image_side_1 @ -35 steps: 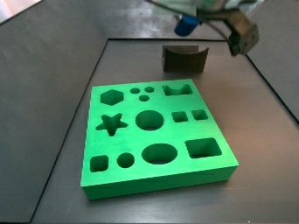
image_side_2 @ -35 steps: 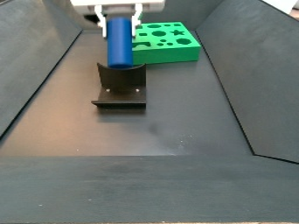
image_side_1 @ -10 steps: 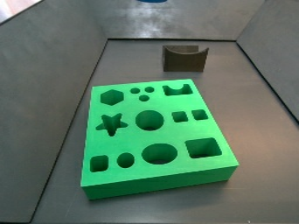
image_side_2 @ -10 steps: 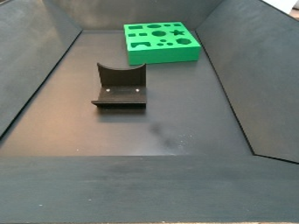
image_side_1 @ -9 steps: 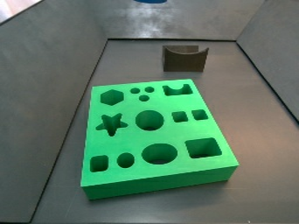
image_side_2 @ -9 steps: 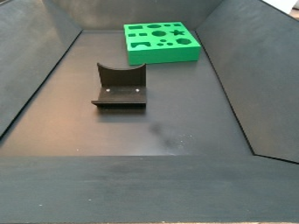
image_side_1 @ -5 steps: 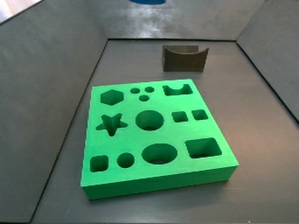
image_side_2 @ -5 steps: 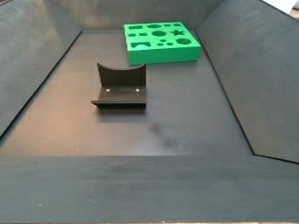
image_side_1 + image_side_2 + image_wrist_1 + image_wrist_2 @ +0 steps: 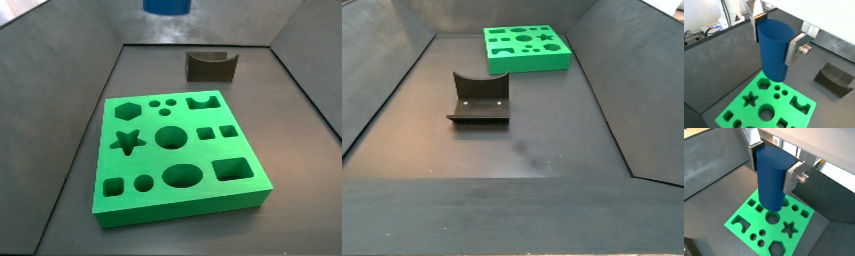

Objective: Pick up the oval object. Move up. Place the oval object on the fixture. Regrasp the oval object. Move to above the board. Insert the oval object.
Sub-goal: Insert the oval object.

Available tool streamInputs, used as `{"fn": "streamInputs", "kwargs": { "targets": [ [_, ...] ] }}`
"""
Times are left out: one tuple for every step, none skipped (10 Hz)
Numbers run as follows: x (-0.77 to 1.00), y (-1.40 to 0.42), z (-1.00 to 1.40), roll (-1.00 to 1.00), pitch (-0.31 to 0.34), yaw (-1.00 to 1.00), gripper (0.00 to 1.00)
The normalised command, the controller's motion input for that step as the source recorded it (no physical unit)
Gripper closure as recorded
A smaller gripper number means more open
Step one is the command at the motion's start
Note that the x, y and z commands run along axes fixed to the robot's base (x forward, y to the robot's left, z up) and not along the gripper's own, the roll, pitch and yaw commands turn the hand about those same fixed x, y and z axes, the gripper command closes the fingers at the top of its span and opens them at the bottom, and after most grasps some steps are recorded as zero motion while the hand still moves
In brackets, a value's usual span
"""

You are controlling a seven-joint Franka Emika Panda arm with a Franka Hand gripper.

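The board (image 9: 178, 155) fills the middle of a side view, every cut-out empty, so insertion is left. The fixture (image 9: 480, 100) sits bare at centre left of a side view, which suggests pickup, fixture placement and regrasp are done. The oval object (image 9: 773, 50) hangs upright above the board in both wrist views; only its lower end (image 9: 166, 6) peeks in at the top edge of a side view. The gripper (image 9: 773, 34) has its fingers (image 9: 795, 47) clamped on the peg's upper part
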Motion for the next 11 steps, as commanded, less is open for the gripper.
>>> {"fn": "streamInputs", "kwargs": {
  "targets": [
    [0.05, -0.32, -0.23, 0.10, 0.004, 0.07, 1.00],
    [0.14, -0.27, -0.26, 0.07, 0.013, 0.11, 1.00],
    [0.05, -0.28, -0.28, 0.08, 0.010, 0.12, 1.00],
    [0.02, -0.28, -0.27, 0.06, 0.006, 0.17, 1.00],
    [0.00, -0.30, -0.27, 0.05, 0.000, 0.17, 1.00],
    [0.01, -0.35, -0.25, 0.03, 0.000, 0.19, 1.00],
    [0.02, -0.35, -0.24, 0.02, 0.000, 0.19, 1.00],
    [0.09, -0.33, -0.25, 0.02, 0.000, 0.20, 1.00],
    [0.03, -0.33, -0.27, 0.03, 0.000, 0.19, 1.00],
    [0.10, -0.33, -0.27, 0.04, 0.000, 0.17, 1.00],
    [0.00, -0.32, -0.32, 0.07, 0.000, 0.15, 1.00]
  ]
}}
